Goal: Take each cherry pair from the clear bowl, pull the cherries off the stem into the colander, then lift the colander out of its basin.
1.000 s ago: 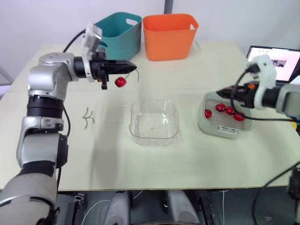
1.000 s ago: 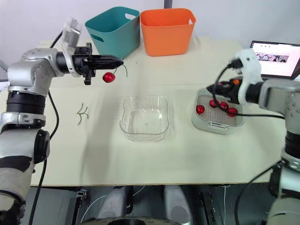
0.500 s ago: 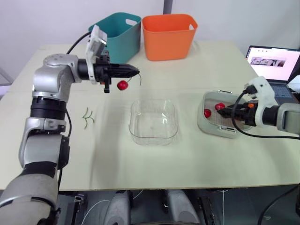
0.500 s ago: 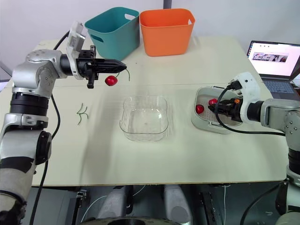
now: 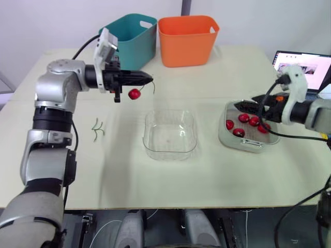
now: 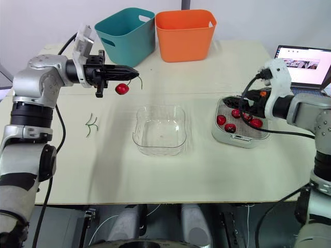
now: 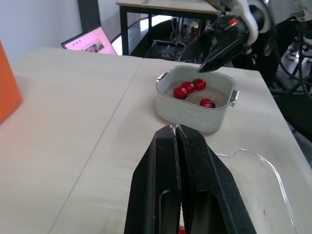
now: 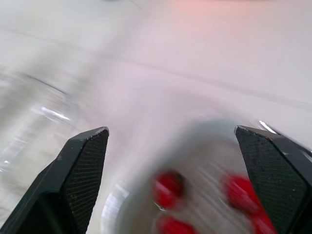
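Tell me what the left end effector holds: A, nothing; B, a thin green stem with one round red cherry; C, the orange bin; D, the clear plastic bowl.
B: the left end effector is shut on the thin green stem, its round red cherry dangling.

Clear bowl (image 5: 169,135): glossy transparent plastic. Teal bin (image 5: 132,40) and orange bin (image 5: 186,45): smooth plastic. Cherry (image 5: 134,93): shiny. Surface (image 5: 155,178): matt, pale. Basin (image 7: 185,112): dull grey.
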`<state>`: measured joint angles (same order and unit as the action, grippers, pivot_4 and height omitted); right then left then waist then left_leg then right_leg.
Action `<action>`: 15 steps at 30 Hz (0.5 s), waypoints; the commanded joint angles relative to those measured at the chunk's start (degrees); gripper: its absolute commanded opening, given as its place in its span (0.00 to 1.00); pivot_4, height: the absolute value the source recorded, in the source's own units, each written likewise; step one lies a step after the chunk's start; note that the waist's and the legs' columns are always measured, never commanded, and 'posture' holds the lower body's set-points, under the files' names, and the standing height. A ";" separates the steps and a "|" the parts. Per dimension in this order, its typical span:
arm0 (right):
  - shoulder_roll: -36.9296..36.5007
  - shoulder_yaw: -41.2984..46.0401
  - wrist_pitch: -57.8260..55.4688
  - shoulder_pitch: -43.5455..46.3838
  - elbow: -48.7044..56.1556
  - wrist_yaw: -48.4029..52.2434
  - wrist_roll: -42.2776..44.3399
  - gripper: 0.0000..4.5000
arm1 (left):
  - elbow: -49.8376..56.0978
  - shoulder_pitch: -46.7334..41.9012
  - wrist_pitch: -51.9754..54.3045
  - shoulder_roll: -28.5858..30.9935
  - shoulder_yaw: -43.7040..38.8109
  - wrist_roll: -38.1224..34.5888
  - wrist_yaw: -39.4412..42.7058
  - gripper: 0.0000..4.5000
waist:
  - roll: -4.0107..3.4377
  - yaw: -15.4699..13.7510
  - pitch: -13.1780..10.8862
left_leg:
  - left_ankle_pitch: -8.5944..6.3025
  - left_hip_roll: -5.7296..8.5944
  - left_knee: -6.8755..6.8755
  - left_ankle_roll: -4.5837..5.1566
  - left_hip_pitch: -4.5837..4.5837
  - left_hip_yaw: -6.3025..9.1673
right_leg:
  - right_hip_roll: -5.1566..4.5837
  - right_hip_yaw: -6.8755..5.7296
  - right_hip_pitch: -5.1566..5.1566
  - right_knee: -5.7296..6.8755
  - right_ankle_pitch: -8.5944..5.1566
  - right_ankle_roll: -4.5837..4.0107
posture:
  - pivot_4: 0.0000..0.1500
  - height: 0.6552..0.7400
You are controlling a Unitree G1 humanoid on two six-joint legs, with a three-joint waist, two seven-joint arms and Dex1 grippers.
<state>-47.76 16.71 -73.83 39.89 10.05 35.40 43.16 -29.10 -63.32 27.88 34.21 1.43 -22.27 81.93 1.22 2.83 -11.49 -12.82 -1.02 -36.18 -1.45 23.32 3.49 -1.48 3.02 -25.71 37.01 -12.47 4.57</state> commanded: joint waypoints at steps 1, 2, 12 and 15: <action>4.33 -2.09 0.06 5.98 2.22 1.34 4.28 0.99 | 2.30 -2.16 1.42 1.00 -1.49 -1.63 0.52 0.00 | 0.00 0.01 0.00 | 0.00 0.00 0.00 0.00 0.00 0.00 | 0.00 0.00 0.00 0.01 0.06 -0.10 | 1.00 1.00; 6.29 -2.87 -0.27 7.40 2.01 1.30 5.16 0.99 | 2.82 -2.57 2.62 1.06 -1.94 -2.44 0.62 0.00 | 0.00 0.08 0.00 | 0.00 0.00 -0.01 0.00 0.00 0.01 | 0.01 -0.01 0.00 0.02 0.09 -0.15 | 1.00 1.00; 26.40 -5.14 0.03 16.31 -7.22 -3.19 9.05 0.99 | 8.48 -5.71 12.86 1.34 -6.89 -10.15 -2.78 0.00 | 0.00 -0.17 0.00 | 0.00 0.00 -0.01 0.00 0.03 0.04 | -0.03 -0.04 0.00 0.04 0.10 -0.14 | 1.00 1.00; 30.11 -4.88 1.04 17.64 -8.81 -3.92 9.87 0.99 | 10.11 -5.04 13.73 1.46 -6.89 -10.82 -3.49 0.00 | -0.01 -0.16 0.00 | 0.00 0.00 -0.01 0.00 0.02 0.04 | -0.03 -0.04 0.00 0.08 0.10 -0.14 | 1.00 1.00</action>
<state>-18.54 10.00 -74.32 55.43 0.84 31.82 51.21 -21.25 -67.84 41.19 34.89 -3.94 -31.82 78.94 1.21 2.67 -11.49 -12.82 -1.03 -36.19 -1.45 23.34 3.54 -1.50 2.98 -25.72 37.09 -12.37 4.43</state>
